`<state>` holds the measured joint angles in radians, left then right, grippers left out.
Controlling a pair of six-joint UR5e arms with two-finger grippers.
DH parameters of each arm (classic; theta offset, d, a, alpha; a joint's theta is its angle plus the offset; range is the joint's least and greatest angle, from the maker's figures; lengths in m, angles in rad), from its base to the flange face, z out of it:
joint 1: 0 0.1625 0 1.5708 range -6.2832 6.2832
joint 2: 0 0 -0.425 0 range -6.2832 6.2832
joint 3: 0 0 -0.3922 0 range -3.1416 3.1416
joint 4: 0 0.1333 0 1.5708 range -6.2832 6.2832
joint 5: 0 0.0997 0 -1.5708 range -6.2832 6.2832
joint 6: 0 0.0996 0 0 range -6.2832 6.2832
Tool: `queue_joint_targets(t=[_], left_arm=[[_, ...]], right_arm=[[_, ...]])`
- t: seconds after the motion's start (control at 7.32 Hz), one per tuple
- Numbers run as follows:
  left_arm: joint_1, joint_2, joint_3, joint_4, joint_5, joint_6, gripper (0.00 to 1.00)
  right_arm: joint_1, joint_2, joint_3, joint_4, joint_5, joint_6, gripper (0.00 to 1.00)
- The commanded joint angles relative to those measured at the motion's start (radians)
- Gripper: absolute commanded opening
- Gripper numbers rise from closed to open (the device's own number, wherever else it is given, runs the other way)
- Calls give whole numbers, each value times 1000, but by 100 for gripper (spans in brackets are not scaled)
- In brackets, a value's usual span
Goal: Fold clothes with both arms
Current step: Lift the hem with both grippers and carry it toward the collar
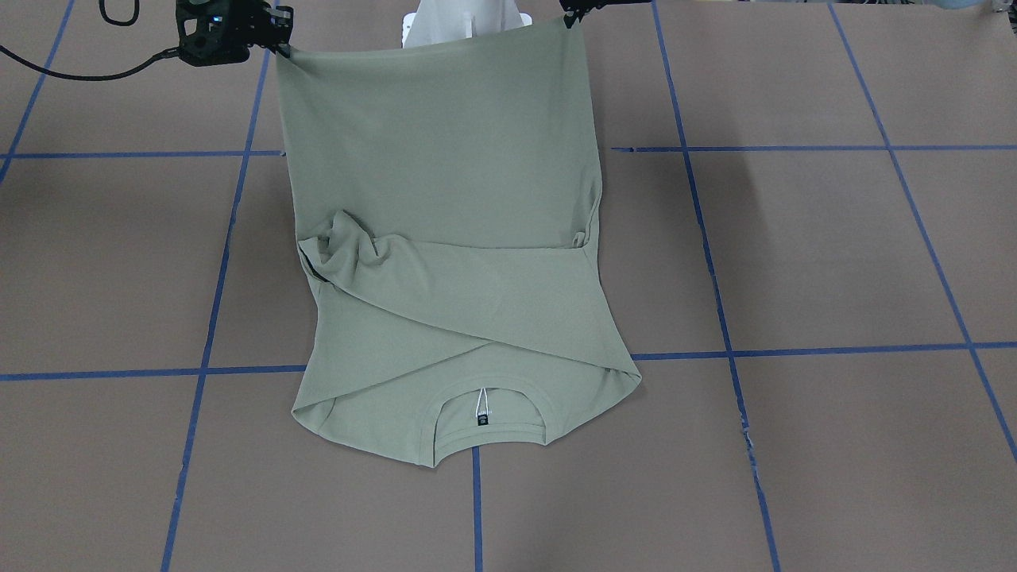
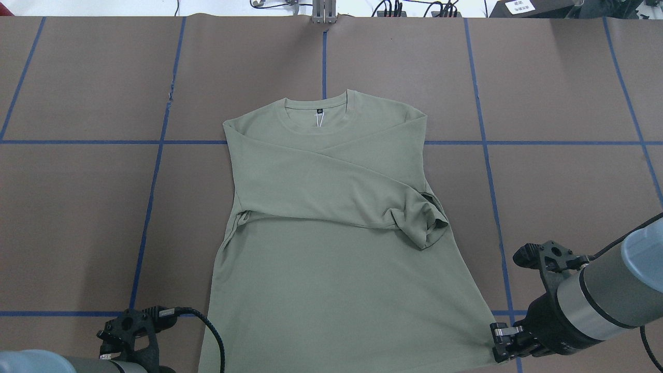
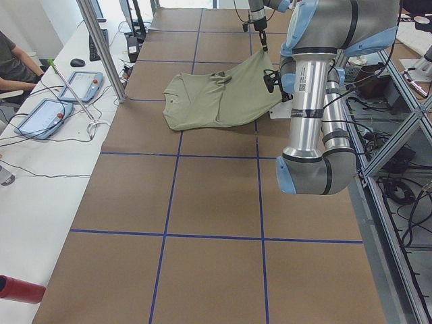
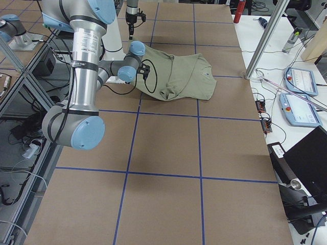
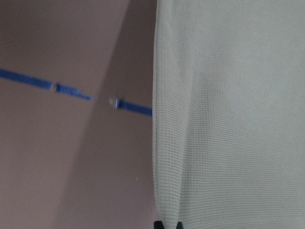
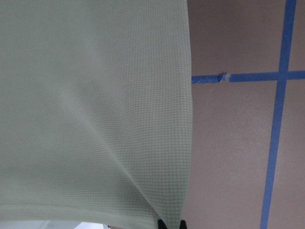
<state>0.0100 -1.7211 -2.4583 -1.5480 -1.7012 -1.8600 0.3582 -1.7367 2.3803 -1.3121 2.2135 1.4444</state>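
No writing can be read. The black label (image 1: 481, 419) in the shirt (image 1: 445, 159) neck, a white card (image 2: 520, 6) beyond the table (image 2: 414, 62) far edge, and a sticker (image 3: 302, 79) on the left arm (image 3: 312, 145) are too small.

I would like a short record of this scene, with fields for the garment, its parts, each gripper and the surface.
garment: pale green long-sleeved shirt
sleeves: both folded across the chest; one cuff is bunched
neck: on the side far from the robot, black label showing
hem: raised off the table, held at both corners
left gripper: shut on one hem corner
right gripper: shut on the other hem corner
surface: brown table with blue tape lines
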Motion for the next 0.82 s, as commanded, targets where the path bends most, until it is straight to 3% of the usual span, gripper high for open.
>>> queue_joint_targets(t=[0.0, 0.68], left_arm=[[-5, -9, -16, 5, -5, -4, 0], [-293, -35, 5, 0, -17, 96, 0]], right_arm=[[52, 41, 1, 1, 11, 1, 0], [312, 227, -122, 1, 11, -12, 0]])
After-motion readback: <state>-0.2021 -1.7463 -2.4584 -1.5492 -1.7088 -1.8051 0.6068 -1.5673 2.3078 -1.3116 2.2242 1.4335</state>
